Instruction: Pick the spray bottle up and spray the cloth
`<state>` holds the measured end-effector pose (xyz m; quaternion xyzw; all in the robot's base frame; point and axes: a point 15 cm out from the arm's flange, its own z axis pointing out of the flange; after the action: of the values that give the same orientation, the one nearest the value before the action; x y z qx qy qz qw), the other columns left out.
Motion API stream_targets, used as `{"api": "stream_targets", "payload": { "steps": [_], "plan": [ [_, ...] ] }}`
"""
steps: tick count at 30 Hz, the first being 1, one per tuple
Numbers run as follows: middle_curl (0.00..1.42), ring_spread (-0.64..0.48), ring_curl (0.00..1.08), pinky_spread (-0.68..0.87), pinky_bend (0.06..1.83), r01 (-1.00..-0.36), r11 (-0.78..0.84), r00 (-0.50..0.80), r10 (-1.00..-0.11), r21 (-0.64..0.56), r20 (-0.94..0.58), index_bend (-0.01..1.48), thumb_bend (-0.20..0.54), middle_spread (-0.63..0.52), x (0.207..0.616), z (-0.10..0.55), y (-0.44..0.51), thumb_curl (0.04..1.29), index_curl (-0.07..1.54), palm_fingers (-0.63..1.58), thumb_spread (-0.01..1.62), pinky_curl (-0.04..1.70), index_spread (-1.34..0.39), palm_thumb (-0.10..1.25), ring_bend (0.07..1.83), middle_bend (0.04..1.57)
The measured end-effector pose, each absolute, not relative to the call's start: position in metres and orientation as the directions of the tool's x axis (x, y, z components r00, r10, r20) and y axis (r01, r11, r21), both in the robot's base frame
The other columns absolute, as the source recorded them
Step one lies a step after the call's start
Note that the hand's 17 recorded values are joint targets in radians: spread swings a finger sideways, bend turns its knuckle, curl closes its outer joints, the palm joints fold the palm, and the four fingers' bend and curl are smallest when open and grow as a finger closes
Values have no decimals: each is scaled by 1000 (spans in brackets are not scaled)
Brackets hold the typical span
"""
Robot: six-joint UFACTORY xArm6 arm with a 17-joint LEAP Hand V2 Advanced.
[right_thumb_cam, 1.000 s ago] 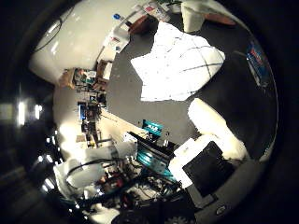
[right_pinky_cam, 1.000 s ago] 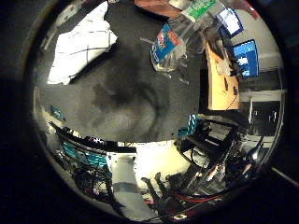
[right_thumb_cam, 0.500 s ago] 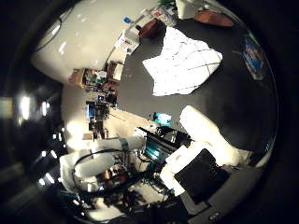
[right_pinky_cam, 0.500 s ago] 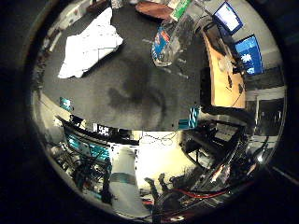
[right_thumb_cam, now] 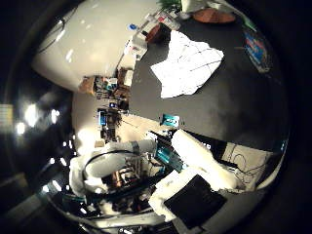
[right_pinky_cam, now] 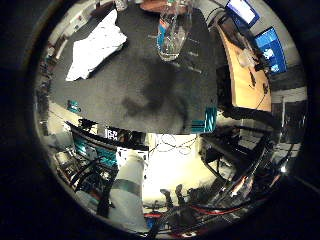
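A clear spray bottle (right_pinky_cam: 172, 32) with a blue label stands on the black table (right_pinky_cam: 150, 95), near its far edge. The white cloth (right_thumb_cam: 187, 63) lies crumpled and flat on the same table, a short way to the side of the bottle. My hand (right_thumb_cam: 197, 178) hangs well away from the table, beyond its near edge. It is far from both things and touches neither. Its white and black fingers (right_thumb_cam: 200, 156) reach out relaxed and hold nothing. The white arm (right_pinky_cam: 127, 185) shows below it.
A wooden desk (right_pinky_cam: 247, 75) with lit monitors (right_pinky_cam: 272, 47) stands beside the table. Boxes and small items (right_thumb_cam: 146, 39) crowd the table's far corner by the cloth. Racks of equipment (right_pinky_cam: 95, 150) sit under the table's near edge, above the pale floor (right_pinky_cam: 170, 165).
The whole picture has drawn back: the hand has moved away from the table, so table, bottle and cloth look smaller. Bottle and cloth keep their places.
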<state>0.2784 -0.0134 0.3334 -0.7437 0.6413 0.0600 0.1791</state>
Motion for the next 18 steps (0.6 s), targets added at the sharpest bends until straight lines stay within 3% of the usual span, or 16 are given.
{"api": "stream_targets", "payload": {
  "steps": [18],
  "plan": [
    [351,144,192,334,221,-978,41,45,-917,-205,-396,176,-18,43,260,316,-48,312,315,141,1149,321,-330,648,182,215]
  ]
}}
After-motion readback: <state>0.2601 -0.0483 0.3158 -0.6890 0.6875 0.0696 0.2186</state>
